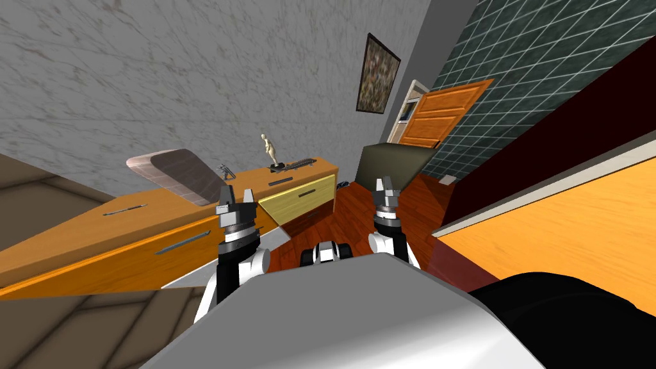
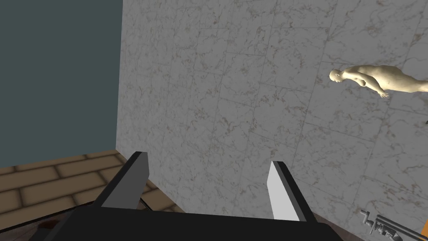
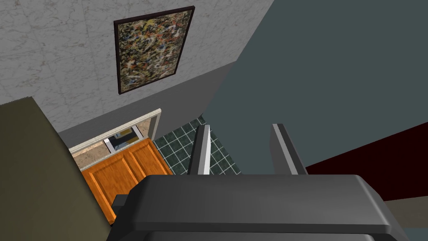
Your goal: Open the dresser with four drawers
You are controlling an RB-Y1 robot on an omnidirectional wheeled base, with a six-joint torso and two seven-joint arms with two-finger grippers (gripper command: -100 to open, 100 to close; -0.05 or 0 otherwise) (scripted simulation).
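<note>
The dresser (image 1: 128, 234) is a long orange cabinet against the marbled wall on my left, its drawer fronts carrying dark bar handles (image 1: 182, 241). One front at its far end is pale yellow (image 1: 298, 195). My left gripper (image 1: 235, 198) hangs just before the dresser's front, apart from it, and its fingers (image 2: 284, 196) stand wide with nothing between them. My right gripper (image 1: 384, 190) is raised over the red wood floor, away from the dresser. Its fingers (image 3: 204, 148) stand narrower, with a bare gap between them.
On the dresser top stand a pale figurine (image 1: 270, 148) and a grey rounded slab (image 1: 176, 174). An olive box (image 1: 387, 163) sits beyond the dresser's far end, an orange door (image 1: 442, 118) behind it. A large orange-topped piece (image 1: 564, 230) crowds my right side.
</note>
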